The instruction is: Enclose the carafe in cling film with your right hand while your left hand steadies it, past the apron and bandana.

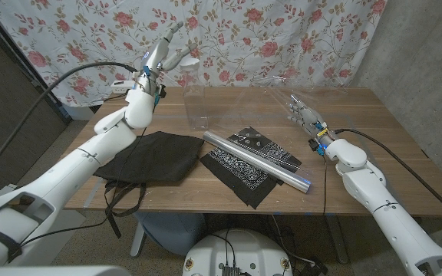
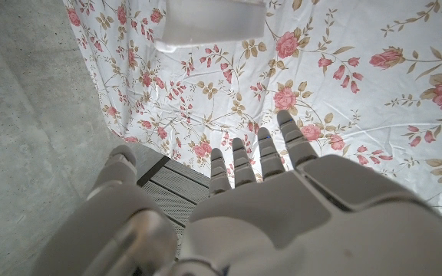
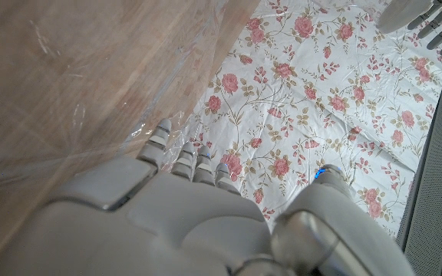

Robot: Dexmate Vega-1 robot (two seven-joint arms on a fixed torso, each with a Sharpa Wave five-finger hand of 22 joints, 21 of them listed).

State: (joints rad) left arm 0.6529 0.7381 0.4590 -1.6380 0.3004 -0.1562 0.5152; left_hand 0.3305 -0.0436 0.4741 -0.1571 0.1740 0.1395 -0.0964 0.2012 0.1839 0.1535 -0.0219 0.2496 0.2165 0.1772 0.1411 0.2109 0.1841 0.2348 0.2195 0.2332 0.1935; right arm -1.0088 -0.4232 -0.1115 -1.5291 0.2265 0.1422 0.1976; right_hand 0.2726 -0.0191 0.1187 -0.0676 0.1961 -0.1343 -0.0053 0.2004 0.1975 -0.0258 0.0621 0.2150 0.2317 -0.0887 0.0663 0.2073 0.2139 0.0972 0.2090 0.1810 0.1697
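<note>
The left hand hangs raised above the desk, just beside the top of the clear carafe but apart from it, fingers spread and holding nothing; it looks poised to come down on the rim and steady the vessel, which it does not yet do. Below its arm the dark apron lies crumpled on the desk's left side. The carafe stands upright toward the far edge, behind the cloths. In front of it the cling film roll lies slantwise across the black patterned bandana. A clear sheet of film is drawn out over the desk between carafe and right hand. That hand's fingers reach into the sheet's edge, extended side by side; they do not pinch it. The roll and bandana lie near, though not squarely across, the path from film to carafe.
</note>
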